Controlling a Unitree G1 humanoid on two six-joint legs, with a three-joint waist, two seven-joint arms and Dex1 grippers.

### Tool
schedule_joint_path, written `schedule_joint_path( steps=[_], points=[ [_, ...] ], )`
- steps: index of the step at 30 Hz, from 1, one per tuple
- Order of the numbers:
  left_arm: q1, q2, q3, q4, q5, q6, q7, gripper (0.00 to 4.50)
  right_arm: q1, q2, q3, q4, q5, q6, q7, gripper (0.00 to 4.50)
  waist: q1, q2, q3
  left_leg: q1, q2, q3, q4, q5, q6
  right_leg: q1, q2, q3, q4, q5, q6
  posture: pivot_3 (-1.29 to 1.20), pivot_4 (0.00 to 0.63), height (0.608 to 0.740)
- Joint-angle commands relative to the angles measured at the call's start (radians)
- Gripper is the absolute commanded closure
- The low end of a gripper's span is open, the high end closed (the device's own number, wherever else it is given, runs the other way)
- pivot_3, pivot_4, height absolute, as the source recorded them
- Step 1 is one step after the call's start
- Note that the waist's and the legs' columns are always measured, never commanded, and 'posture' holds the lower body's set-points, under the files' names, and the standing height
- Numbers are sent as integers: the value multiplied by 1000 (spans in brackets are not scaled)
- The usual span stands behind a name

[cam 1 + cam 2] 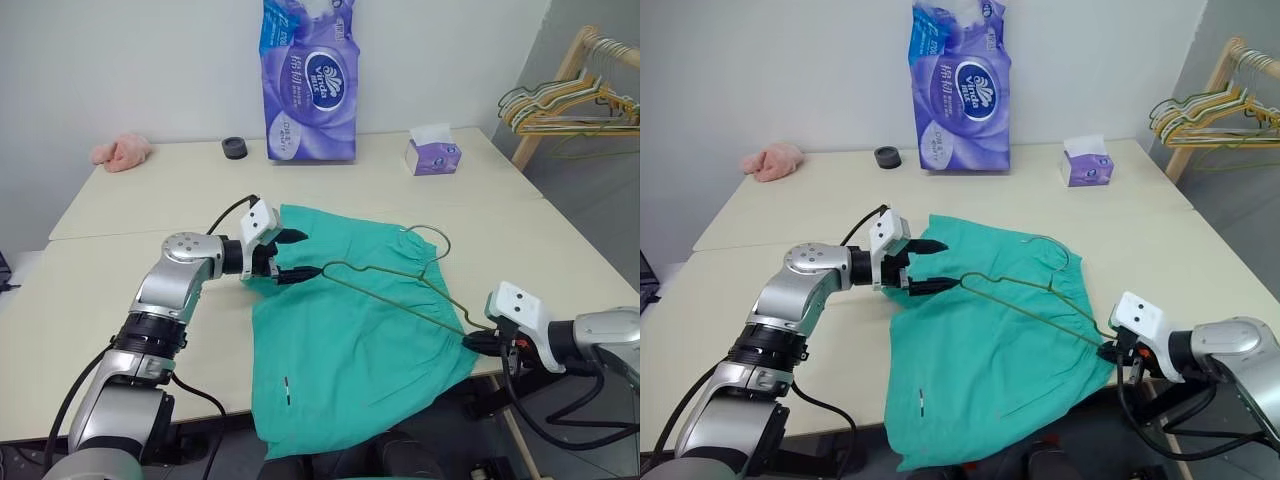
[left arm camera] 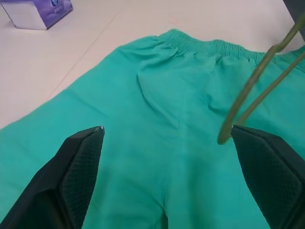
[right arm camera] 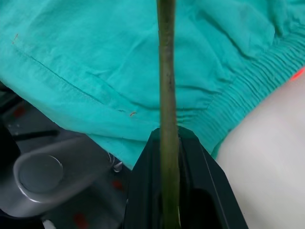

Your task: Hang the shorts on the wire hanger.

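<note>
Right gripper [image 1: 478,343], lower right, pinches the thin olive-gold wire hanger [image 1: 385,281] above the teal-green cloth shorts [image 1: 350,350]. Left gripper [image 1: 297,255], centre-left, gapes wide at the hanger's free corner; it should stay open as the right carries the hanger away.

A purple tissue pack [image 1: 309,80] is standing at the desk's [image 1: 150,200] far edge, a black cap [image 1: 235,148] and pink cloth [image 1: 122,152] lying left, tissue box [image 1: 432,152] sitting right, hangers [image 1: 565,105] dangling off a wooden rack [image 1: 560,85] beyond.
</note>
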Motion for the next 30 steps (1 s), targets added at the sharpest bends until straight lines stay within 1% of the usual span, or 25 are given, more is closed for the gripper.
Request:
schedule_joint_path(
  steps=[1, 4, 7, 11, 14, 15, 18, 21, 23, 27, 30],
  points=[
    [-16, -6, 33, -33, -23, 14, 0, 11, 2, 21, -39, -51, 39, 24, -33, 4500, 0, 0, 0, 0, 0, 0, 1, 0, 0, 0, 0, 0, 0, 0, 0, -177, 73, 740],
    [-17, -5, 27, -38, -25, 23, -26, 11, -3, 40, -19, -70, 45, 34, -66, 4500, -1, 0, 0, 0, 0, 1, 1, 0, 0, 0, 0, 0, 0, 0, 0, -180, 73, 740],
    [4, 22, 8, -77, -40, 58, -97, 11, -10, 68, -22, -73, 72, 65, -90, 4500, -1, 0, 0, 0, 0, 1, 1, 0, 0, 0, 0, 0, 0, 0, 0, -182, 73, 740],
    [38, 55, -11, -108, -23, 51, -153, 11, 1, 44, -23, -66, 66, 46, -86, 4500, -3, 0, 0, 0, 0, 1, 0, 0, 0, 0, 0, 1, 0, 0, 0, -181, 75, 740],
    [48, 39, -16, -117, -18, 50, -139, 11, -6, 30, -24, -64, 72, 43, -80, 4500, -2, 0, 0, 0, 0, 1, 0, 0, 0, 0, 0, 1, 0, 0, 0, -179, 75, 740],
    [44, 26, -12, -112, -17, 52, -122, 11, -12, 41, -32, -62, 88, 57, -86, 4500, -1, -1, 1, 0, 0, 1, 0, 0, 0, 0, 0, 0, 0, 0, 0, -179, 75, 740],
    [35, 4, 9, -100, -26, 60, -89, 11, -30, 99, -102, -45, 165, 151, -125, 4500, 1, -1, 1, 0, 0, 0, 1, 0, 0, 1, 0, 0, 0, 0, 0, -182, 74, 740],
    [29, -6, 29, -88, -37, 78, -64, 11, -5, 112, -162, -29, 192, 196, -145, 4500, 0, -2, 1, 0, 0, 1, 1, 0, 0, 1, 0, 1, 0, 0, 0, -183, 74, 740],
    [32, -7, 34, -90, -43, 85, -60, 11, 41, 114, -218, -27, 206, 217, -150, 4500, 0, -2, 1, 0, 0, 1, 1, 0, 0, 0, 0, 1, 0, 0, 0, -191, 75, 740],
    [39, -18, 28, -127, -80, 132, -91, 11, 176, 126, -391, -16, 230, 264, -156, 4500, 3, -1, 1, -1, 0, -1, 0, 0, 0, 0, 0, 0, 0, 0, 0, -206, 76, 740],
    [47, -10, 11, -156, -93, 154, -127, 11, 280, 130, -473, -12, 233, 276, -150, 4500, 0, -2, 1, -1, 0, -1, -1, 0, 0, 0, 0, 0, 0, 0, 0, -218, 80, 740]
  ],
)
